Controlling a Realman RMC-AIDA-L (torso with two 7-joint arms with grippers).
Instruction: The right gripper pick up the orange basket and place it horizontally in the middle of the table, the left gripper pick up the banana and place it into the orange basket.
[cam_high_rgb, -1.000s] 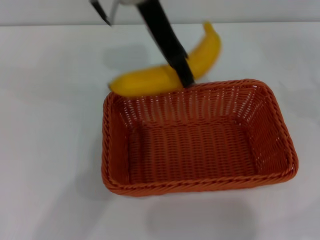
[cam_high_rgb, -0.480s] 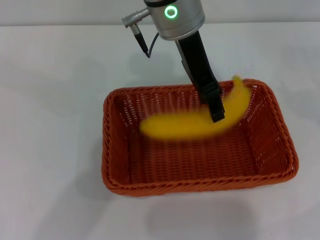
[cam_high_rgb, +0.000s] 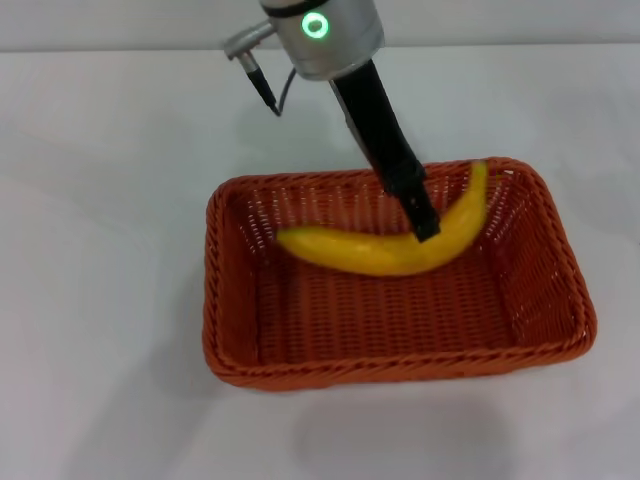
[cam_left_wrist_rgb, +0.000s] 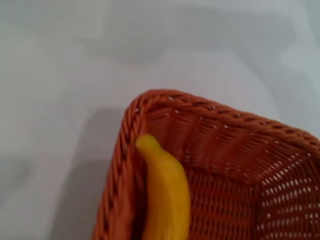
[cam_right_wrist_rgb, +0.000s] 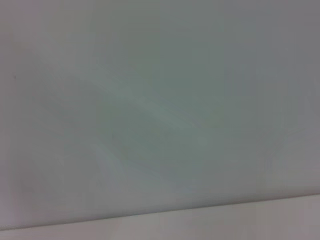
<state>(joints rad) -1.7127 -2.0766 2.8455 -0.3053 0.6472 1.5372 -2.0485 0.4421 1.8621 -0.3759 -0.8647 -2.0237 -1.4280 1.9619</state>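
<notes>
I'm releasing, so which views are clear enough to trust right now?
Head view: sharp, even light, soft shadows; left gripper is releasing the banana inside the orange basket. Left wrist view: softly focused, but banana and basket rim are readable. Right wrist view: only a featureless grey-white surface, useless here.

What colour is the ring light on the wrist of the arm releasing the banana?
Green; the ring light shows best in the head view, above the left pincer releasing the banana.

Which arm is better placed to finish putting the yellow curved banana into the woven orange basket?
Left. The left gripper is already releasing the yellow curved banana inside the woven orange basket; it probably only needs to move away. The right gripper is not in view.
</notes>
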